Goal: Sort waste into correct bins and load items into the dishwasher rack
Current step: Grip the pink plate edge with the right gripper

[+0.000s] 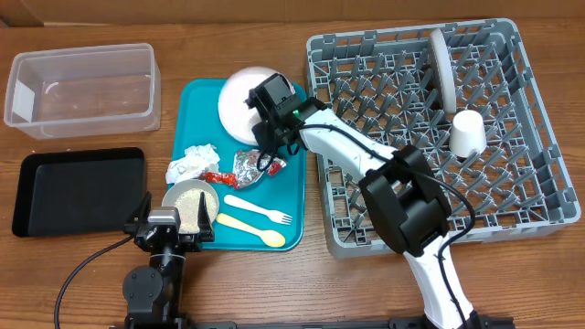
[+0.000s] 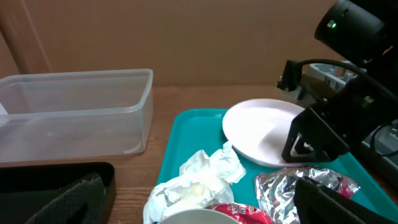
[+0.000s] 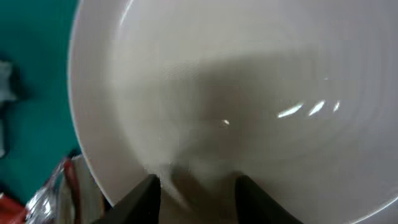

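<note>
Clear plastic tub (image 1: pixel 82 52): I see it in the upper left of the overhead frame, on the worktop (image 1: pixel 366 288).
Black tray (image 1: pixel 78 190): directly below the tub in the frame, left of the teal tray (image 1: pixel 196 102).
Left tool (image 1: pixel 181 215): low in the frame at the teal tray's bottom left corner. My left wrist view shows its two fingers spread wide and gripping nothing.
Pale bowl (image 1: pixel 208 194): on the tray's lower left corner, right at the left tool, with white rice-like grains (image 1: pixel 187 199) inside.
White napkin (image 1: pixel 192 164): crumpled just above the bowl.
Red wrapper (image 1: pixel 218 178): squeezed between the napkin and the foil ball (image 1: pixel 249 167), touching both as far as I can see.
White plastic fork (image 1: pixel 260 213) and pale yellow spoon (image 1: pixel 251 230): lying side by side along the tray's lower right, tines and spoon bowl pointing right.
White-pink plate (image 1: pixel 238 100): at the top of the teal tray, partly covered by the right arm.
Right tool (image 3: pixel 196 190): over the plate's lower right part. In my right wrist view the fingers stand parted with the plate surface showing between them; I cannot tell whether they touch it.
Dishwasher rack (image 1: pixel 411 37): fills the right half of the frame.
Pale grey plate (image 1: pixel 442 64): on edge among the pegs, upper middle of the rack.
White cup (image 1: pixel 468 133): in the rack, just below and right of that plate.
</note>
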Action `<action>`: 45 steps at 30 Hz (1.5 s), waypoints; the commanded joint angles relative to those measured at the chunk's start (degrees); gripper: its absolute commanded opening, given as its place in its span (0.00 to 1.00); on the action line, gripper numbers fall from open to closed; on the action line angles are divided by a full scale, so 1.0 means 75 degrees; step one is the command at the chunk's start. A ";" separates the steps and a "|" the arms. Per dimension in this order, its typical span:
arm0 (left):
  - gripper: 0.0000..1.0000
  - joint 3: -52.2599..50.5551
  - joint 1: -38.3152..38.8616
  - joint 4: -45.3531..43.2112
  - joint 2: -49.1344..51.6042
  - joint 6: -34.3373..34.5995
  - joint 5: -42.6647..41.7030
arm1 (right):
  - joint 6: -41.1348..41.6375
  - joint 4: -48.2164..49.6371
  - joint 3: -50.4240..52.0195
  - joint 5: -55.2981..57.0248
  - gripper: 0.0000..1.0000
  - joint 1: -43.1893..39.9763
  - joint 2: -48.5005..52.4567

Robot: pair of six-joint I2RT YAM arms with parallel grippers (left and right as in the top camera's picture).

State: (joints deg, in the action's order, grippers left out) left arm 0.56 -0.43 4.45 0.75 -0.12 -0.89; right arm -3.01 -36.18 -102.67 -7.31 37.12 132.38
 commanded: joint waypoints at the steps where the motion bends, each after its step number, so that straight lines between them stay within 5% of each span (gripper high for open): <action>1: 1.00 -0.0038 -0.0055 -0.0009 -0.0064 0.0070 -0.0026 | -0.1268 -0.0020 0.0070 -0.0772 0.43 0.0283 -0.0408; 32: 1.00 -0.0038 -0.0055 -0.0009 -0.0064 0.0070 -0.0026 | -0.2148 -0.0743 -0.0146 -0.2063 0.49 0.0624 -0.0580; 45: 1.00 -0.0038 -0.0055 -0.0009 -0.0064 0.0070 -0.0026 | -0.2005 0.0160 0.0154 -0.1486 0.48 0.0801 -0.0259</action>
State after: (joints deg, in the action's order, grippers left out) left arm 0.56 -0.43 4.45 0.75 -0.12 -0.89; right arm -18.17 -35.20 -101.93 -19.49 42.00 130.98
